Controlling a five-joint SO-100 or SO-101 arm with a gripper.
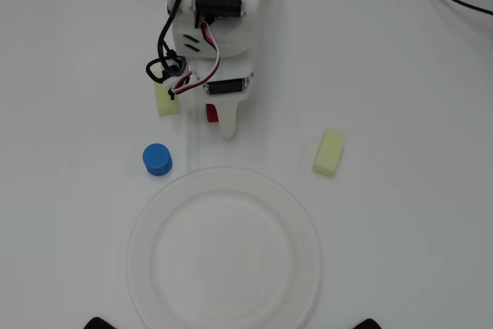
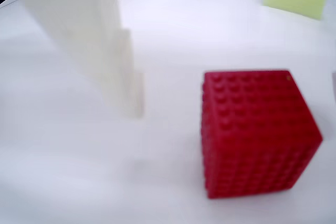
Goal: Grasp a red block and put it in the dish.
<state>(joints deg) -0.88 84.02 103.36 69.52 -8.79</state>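
Red block: a small cube whose faces carry a grid of fine bumps, resting on the white table. In the overhead view it shows only as a red sliver at upper centre, mostly hidden under the arm. Gripper: in the wrist view one white plastic finger descends from the upper left, blurred, with a clear gap of table between it and the block; the opposite finger is barely visible at the right edge. The jaws stand open with the block between them, held by neither. Dish: a round white paper plate with ribbed rim, lower centre of the overhead view, apart from the block. Blue cylinder: just beyond the dish's upper-left rim. Pale yellow oblong blocks: one beside the arm's cables, one at right centre.
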